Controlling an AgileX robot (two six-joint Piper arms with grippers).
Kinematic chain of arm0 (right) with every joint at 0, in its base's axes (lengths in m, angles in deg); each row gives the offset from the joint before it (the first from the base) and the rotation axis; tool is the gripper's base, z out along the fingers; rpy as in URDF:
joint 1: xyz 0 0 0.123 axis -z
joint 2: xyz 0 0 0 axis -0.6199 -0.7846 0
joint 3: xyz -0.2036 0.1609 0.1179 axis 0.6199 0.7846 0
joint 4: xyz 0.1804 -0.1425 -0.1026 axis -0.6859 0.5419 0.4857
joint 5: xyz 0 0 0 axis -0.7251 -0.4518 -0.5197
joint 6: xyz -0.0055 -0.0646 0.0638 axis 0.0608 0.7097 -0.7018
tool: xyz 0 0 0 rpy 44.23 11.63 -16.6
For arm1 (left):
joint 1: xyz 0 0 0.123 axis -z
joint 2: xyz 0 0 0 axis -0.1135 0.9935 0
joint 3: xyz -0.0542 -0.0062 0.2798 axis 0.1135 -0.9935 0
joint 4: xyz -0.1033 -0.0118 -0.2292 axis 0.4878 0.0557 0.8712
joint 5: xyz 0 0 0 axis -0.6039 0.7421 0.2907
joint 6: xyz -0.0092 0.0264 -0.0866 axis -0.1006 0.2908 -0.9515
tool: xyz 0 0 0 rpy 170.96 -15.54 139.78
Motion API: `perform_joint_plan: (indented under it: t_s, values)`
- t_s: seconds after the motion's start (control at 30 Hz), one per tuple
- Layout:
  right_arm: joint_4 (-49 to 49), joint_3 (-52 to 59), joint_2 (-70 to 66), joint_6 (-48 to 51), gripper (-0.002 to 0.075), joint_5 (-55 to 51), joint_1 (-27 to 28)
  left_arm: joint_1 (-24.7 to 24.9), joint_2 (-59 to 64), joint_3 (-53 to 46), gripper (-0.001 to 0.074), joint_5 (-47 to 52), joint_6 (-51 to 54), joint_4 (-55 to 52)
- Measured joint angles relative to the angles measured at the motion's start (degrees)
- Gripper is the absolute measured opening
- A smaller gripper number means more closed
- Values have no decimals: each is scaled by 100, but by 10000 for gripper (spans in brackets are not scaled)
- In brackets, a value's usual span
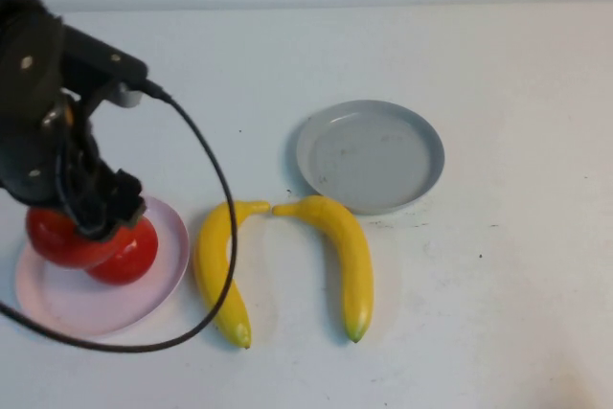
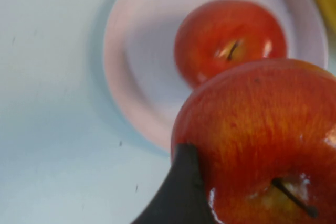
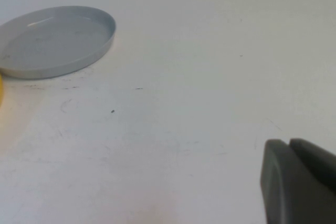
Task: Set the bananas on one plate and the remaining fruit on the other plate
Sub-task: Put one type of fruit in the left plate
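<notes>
The left gripper (image 1: 96, 222) hangs over the pink plate (image 1: 57, 308) near the surface's (image 1: 498, 313) front-left corner. Its jaws stand wide around a red apple (image 2: 262, 145); in the left wrist view one dark finger (image 2: 181, 192) lies against that apple's side, so the apple looks gripped and held well above the plate. A second apple (image 2: 228, 38) sits on the pink plate, stem dimple up, below the gripped one. From the high view the two apples (image 1: 57, 237) (image 1: 129, 251) overlap, partly hidden under the left arm, whose black cable (image 1: 225, 227) loops out over the surface and across one banana.

Two bananas lie on the bare surface between the plates, toward the front edge. The left banana (image 1: 213, 275) lies just beside the pink plate; the right banana (image 1: 347, 261) curves away from it, and their stem ends nearly meet. The grey plate (image 1: 421, 136) sits near the middle of the surface, holding nothing, with the right banana's stem end just beside its rim.

The right gripper (image 3: 289, 182) shows only in its own wrist view, low over bare surface well apart from the grey plate, its jaws closed on nothing.
</notes>
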Motion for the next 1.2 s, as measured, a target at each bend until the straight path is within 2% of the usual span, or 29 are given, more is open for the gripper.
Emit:
perform_joint_plan:
  t_s: [0.17, 0.33, 0.47, 0.7, 0.97, 1.1, 1.2]
  values:
    - [0, 0, 0, 0, -17, 0, 0, -375, -720, -702, 572, 0, -259, 14]
    - [0, 0, 0, 0, -17, 0, 0, -785, -920, -1386, 572, -22, -297, 68]
    - [0, 0, 0, 0, -17, 0, 0, -1052, -920, -1960, 572, -693, -297, 136]
    - [0, 0, 0, 0, -17, 0, 0, -1110, -561, -2132, 572, -1778, -274, 276]
    - [0, 0, 0, 0, -17, 0, 0, -1110, 38, -2145, 575, -2021, -98, 276]
    - [0, 0, 0, 0, -17, 0, 0, -1110, 109, -2145, 655, -2133, -88, 276]
    - [0, 0, 0, 0, -17, 0, 0, -1110, 109, -2145, 668, -2205, -113, 276]
